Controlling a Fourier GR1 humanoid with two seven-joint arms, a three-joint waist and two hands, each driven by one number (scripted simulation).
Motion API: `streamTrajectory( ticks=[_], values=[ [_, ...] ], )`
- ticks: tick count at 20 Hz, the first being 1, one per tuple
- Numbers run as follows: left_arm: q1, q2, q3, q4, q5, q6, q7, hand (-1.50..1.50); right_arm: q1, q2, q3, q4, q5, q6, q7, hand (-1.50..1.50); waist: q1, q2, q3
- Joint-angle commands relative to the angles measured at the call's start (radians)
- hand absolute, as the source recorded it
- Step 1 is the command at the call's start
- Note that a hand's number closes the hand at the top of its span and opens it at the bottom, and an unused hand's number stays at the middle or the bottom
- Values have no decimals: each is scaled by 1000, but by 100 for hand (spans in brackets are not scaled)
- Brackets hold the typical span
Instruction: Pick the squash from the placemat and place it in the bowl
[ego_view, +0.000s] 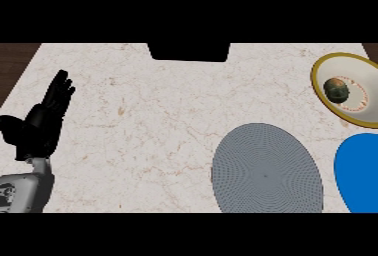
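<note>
The squash (337, 90), small, round and dark green-brown, lies inside the cream bowl with a yellow rim (330, 67) at the far right of the counter. The round grey placemat (266, 170) lies at the lower middle right with nothing on it. My left hand (40, 125) rests at the left edge, fingers straight and pointing up, holding nothing. My right hand shows nowhere in the head view.
A blue round object (359, 172) is cut off by the right edge, beside the placemat. A black rectangular shape (189, 51) sits at the counter's far edge. Dark wood (13, 62) borders the marble top at the far left.
</note>
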Motion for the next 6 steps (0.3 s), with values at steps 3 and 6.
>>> streamTrajectory(
  ticks=[3,6],
  values=[
    [2,-18,-13,-2,-15,17,-5,0,40,-21,-42,-15,-47,195,-65,-150,-11,2,5],
    [-1,9,11,-11,9,-7,10,0,38,-38,-63,-33,-74,243,-35,-150,-5,-4,4]
  ],
)
